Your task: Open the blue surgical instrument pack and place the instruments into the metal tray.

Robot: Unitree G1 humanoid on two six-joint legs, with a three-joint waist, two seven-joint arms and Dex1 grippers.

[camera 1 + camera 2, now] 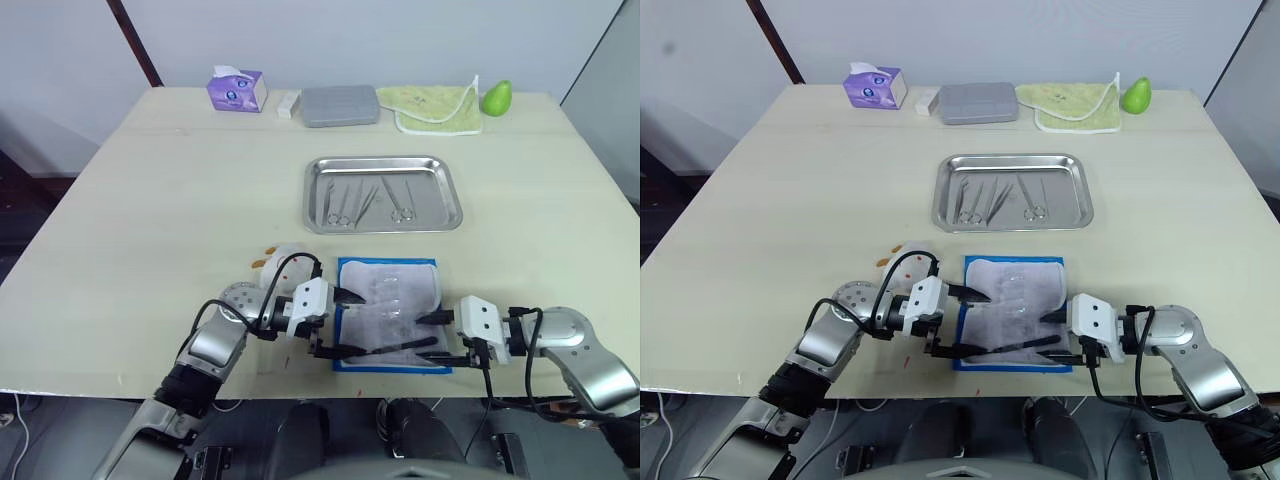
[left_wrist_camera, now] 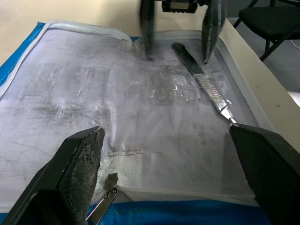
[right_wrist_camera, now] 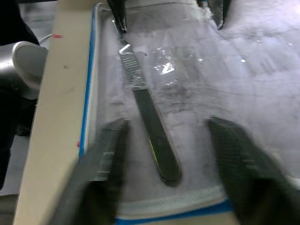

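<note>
The blue surgical instrument pack (image 1: 390,300) lies open near the table's front edge, its clear whitish inner face up. One long flat metal instrument (image 2: 206,82) rests on that face along the front side. My left gripper (image 1: 352,323) is open at the pack's left edge, fingers spread over the plastic. My right gripper (image 1: 425,338) is open at the pack's right edge, its fingers on either side of the instrument's (image 3: 150,117) handle end without closing on it. Behind the pack, the metal tray (image 1: 383,160) holds several instruments (image 1: 340,205).
Along the far edge stand a purple tissue box (image 1: 236,90), a small white item (image 1: 288,105), a grey rounded case (image 1: 340,104), a yellow-green cloth (image 1: 435,105) and a green fruit (image 1: 497,97). A white and orange object (image 1: 275,262) lies by my left wrist.
</note>
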